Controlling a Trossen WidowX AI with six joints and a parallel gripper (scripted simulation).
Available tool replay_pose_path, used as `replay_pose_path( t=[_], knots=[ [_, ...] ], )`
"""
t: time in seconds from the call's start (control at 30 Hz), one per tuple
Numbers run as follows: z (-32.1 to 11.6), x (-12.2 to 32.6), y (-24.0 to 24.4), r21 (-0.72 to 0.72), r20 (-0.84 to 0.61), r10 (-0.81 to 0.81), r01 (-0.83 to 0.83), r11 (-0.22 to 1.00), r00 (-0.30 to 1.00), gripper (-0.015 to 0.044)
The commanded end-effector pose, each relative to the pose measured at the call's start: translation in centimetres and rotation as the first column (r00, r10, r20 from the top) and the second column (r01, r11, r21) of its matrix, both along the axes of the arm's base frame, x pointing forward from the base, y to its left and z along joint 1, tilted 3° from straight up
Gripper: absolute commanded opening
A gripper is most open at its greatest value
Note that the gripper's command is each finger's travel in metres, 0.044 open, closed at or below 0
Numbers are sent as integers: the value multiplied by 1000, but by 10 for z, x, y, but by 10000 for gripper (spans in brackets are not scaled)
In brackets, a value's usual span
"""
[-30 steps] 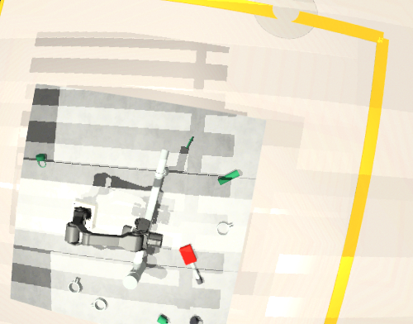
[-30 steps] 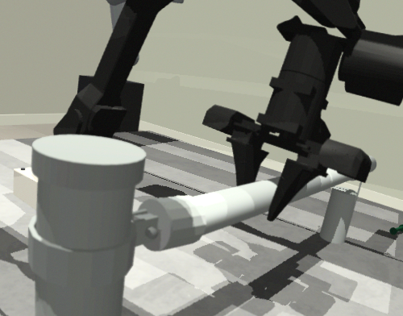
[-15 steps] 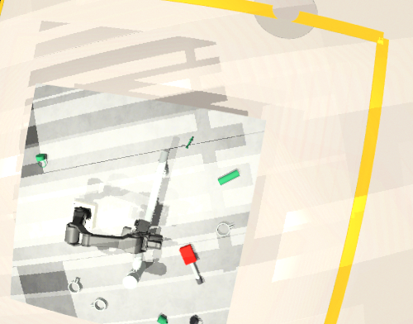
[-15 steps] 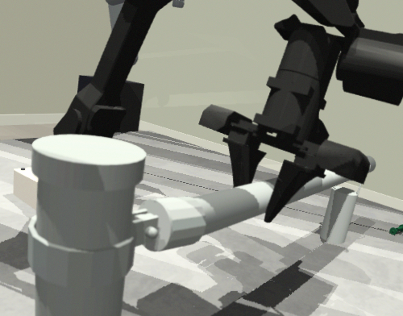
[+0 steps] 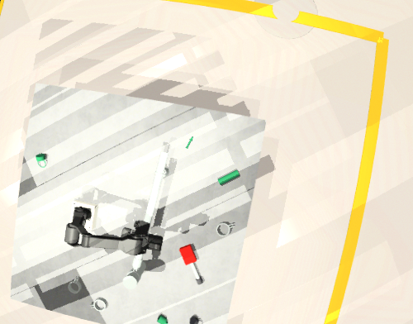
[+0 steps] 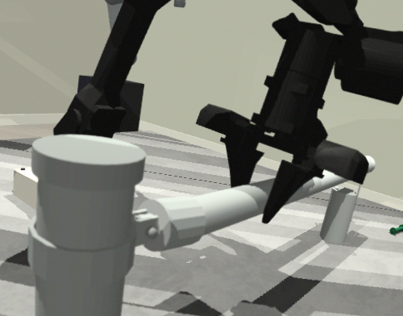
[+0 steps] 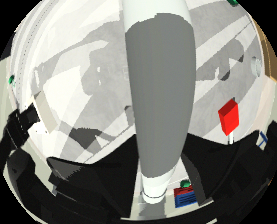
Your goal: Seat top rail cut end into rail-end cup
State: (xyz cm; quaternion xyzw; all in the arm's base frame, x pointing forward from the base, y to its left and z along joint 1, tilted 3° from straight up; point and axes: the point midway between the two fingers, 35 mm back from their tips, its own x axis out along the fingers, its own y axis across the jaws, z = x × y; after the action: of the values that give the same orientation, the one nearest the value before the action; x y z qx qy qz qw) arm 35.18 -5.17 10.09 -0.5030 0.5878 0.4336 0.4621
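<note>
The white rail (image 5: 156,186) (image 6: 229,205) (image 7: 161,95) slopes gently, its far end raised above the small post (image 6: 338,219). The loop cap is mostly hidden behind the rail and gripper. My gripper (image 6: 254,201) (image 7: 157,136) is shut on the rail, one finger on each side, a short way out from the cup. The rail's near end goes into the mouth of the rail-end cup (image 6: 182,222); how deep it sits is hidden. The cup hangs at the side of the brace band (image 6: 81,258), which circles the big post (image 6: 85,209) a little below the post cap (image 6: 88,155) (image 5: 130,282).
A red-headed mallet (image 5: 187,254) (image 7: 229,117) lies right of the big post. A green cylinder (image 5: 229,177) and green bolt (image 5: 189,142) (image 6: 398,230) lie near the far end. Loose ring bands lie around, one right of the mallet. The arm's base stands left of the rail.
</note>
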Motion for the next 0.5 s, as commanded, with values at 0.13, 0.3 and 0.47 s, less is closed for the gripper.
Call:
replay_pose_path(
  t=[0.13,0.3,0.47],
  knots=[
    [5,-2,-11,-17,4,-1,1,1000,1000,0],
    [6,-3,-13,-17,4,-1,1,1000,1000,0],
    [6,-3,-15,-17,3,-1,1,1000,1000,0]
  ],
)
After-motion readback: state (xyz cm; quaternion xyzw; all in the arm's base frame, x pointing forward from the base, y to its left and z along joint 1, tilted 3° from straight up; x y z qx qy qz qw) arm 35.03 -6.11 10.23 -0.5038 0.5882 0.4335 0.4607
